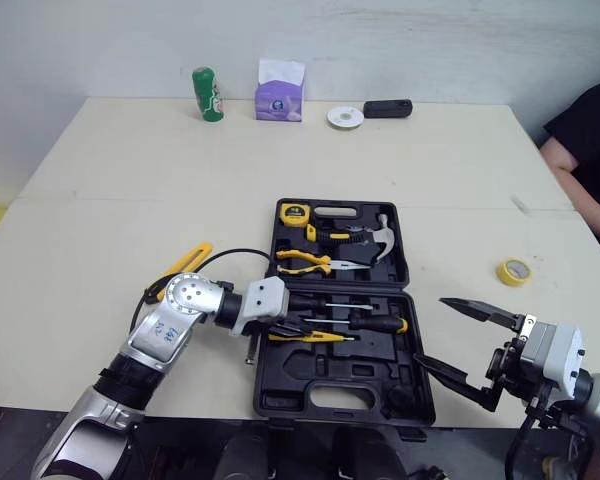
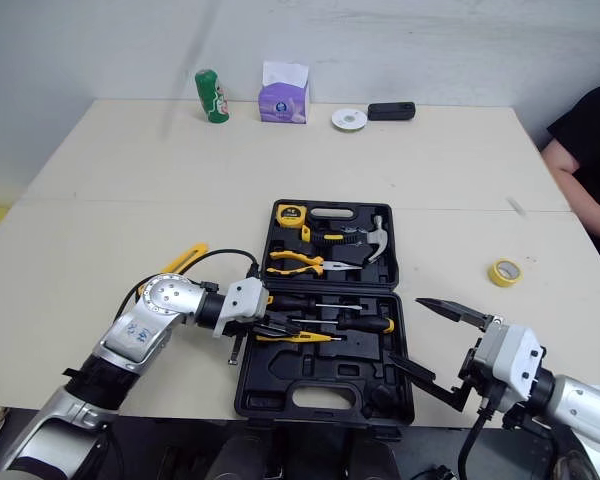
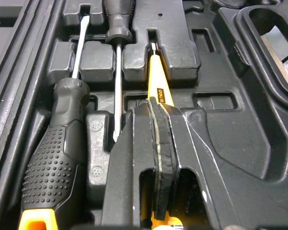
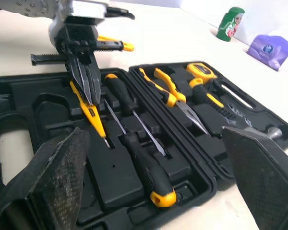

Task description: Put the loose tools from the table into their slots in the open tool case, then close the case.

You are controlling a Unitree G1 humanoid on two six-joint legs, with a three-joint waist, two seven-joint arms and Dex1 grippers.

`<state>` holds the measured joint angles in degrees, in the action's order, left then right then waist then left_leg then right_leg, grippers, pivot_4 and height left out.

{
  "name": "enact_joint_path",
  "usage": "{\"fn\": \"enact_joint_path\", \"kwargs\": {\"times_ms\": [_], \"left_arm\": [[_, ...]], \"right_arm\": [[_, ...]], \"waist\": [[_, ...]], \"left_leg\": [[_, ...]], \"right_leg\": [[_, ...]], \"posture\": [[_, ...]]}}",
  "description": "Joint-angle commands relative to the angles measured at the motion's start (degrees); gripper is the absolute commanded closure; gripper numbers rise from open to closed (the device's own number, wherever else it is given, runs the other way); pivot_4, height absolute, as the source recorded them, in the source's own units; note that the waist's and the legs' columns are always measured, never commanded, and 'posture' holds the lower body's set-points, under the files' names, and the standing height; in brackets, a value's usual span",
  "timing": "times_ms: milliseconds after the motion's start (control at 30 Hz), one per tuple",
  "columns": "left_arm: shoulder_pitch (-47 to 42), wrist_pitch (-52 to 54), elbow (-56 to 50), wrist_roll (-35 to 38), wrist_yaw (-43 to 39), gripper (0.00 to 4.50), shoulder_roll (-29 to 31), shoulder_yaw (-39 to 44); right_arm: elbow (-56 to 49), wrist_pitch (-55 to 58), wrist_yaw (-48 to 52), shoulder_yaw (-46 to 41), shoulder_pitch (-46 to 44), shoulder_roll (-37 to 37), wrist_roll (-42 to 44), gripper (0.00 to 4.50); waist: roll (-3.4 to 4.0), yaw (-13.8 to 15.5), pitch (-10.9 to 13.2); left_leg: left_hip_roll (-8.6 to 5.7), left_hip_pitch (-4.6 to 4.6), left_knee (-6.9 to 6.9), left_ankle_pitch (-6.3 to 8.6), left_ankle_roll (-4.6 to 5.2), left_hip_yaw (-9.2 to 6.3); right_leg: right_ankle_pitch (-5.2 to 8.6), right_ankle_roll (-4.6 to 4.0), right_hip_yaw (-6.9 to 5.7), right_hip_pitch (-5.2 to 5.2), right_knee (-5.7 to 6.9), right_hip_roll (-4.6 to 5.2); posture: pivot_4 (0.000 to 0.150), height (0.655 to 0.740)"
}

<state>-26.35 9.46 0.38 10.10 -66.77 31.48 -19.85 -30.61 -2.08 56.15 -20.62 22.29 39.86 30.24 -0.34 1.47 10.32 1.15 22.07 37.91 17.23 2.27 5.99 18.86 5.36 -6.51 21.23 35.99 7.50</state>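
L: left gripper (image 3: pixel 156 103) shut, empty, on top of slim yellow plastic screwdriver (image 3: pixel 158 72), low in black plastic tool case (image 1: pixel 340 405).
R: right gripper (image 1: pixel 430 330) spread, empty.
Tip: align w/ groove, seat flat.

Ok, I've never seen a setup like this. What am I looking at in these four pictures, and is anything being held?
This is a humanoid robot with two arms, each ending in a black two-fingered gripper. Two pictures come from its head, looking down over a table; two come from its wrists. On the table: an open tool case, a yellow tape roll, a yellow-handled tool, a green can, a tissue box. The left gripper is shut, empty, on top of a slim yellow tool inside the case. The right gripper hangs open by the case's right side.
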Motion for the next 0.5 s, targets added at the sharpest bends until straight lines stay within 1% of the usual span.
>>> {"fn": "enact_joint_path", "kwargs": {"times_ms": [33,133,267,300,333,367,467,500], "left_arm": [[0.9,-3.31,1.3,1.51,-1.22,4.48,-0.8,1.64],[-0.09,-5.86,1.06,5.7,-1.97,4.48,-1.74,6.13],[0.53,-5.05,-0.51,10.91,-1.25,4.48,0.26,13.84],[0.71,-4.69,-0.71,11.67,-1.09,3.99,1.44,15.89],[1.02,-4.22,-0.78,12.33,-0.93,3.86,2.8,17.98],[1.55,-3.99,-0.58,12.53,-0.46,3.58,4.18,19.94],[3.65,-4.38,1.77,11.77,3.97,2.23,7.52,26.64],[5.49,-4.82,3.19,11.75,5.44,1.79,9.21,30.38]], "right_arm": [[0.54,-1.78,1.34,-3.36,-0.42,0.95,0.47,0.0],[2.67,-2.0,3.12,-6.56,-0.77,2.48,1.32,0.0],[6.41,-2.76,6.01,-11.94,1.24,3.42,1.95,0.0],[7.51,-2.07,6.19,-13.47,1.38,3.66,2.57,0.0],[8.63,-1.6,5.88,-15.21,1.29,3.78,2.96,0.0],[9.88,-1.87,5.7,-16.83,1.13,3.73,2.95,0.0],[14.31,-4.06,7.66,-20.66,1.99,4.05,2.02,0.0],[18.19,-6.13,8.61,-22.57,1.72,4.63,1.05,0.0]], "waist": [[0.0,0.0,0.0],[-0.03,0.05,0.04],[-0.06,0.01,0.06],[-0.05,-0.02,0.06],[-0.05,-0.13,0.06],[-0.05,-0.27,0.07],[-0.05,-0.37,0.07],[-0.05,-0.26,0.07]], "left_leg": [[0.0,0.0,0.0,0.0,0.0,0.0],[-0.01,0.09,0.0,0.0,0.01,0.0],[-0.02,0.18,0.0,-0.09,-0.12,0.02],[-0.01,0.17,0.0,-0.11,-0.17,0.02],[-0.01,0.17,0.0,-0.11,-0.17,0.02],[-0.01,0.17,-0.01,-0.1,-0.16,0.02],[-0.01,0.12,-0.02,-0.03,-0.04,0.05],[-0.01,0.12,-0.04,0.01,0.03,0.06]], "right_leg": [[0.0,0.0,0.0,0.0,0.0,0.0],[-0.01,0.02,-0.01,0.06,-0.03,0.0],[-0.03,0.05,-0.03,0.15,-0.04,0.0],[-0.03,0.05,-0.05,0.13,-0.05,0.0],[-0.03,0.05,-0.06,0.13,-0.04,-0.01],[-0.03,0.05,-0.05,0.14,-0.04,-0.01],[-0.03,0.05,-0.02,0.13,-0.03,-0.01],[-0.04,0.05,-0.02,0.13,-0.04,0.0]], "posture": [[0.15,0.74],[0.15,0.74],[0.15,0.74],[0.15,0.74],[0.15,0.74],[0.15,0.74],[0.15,0.74],[0.15,0.74]]}}
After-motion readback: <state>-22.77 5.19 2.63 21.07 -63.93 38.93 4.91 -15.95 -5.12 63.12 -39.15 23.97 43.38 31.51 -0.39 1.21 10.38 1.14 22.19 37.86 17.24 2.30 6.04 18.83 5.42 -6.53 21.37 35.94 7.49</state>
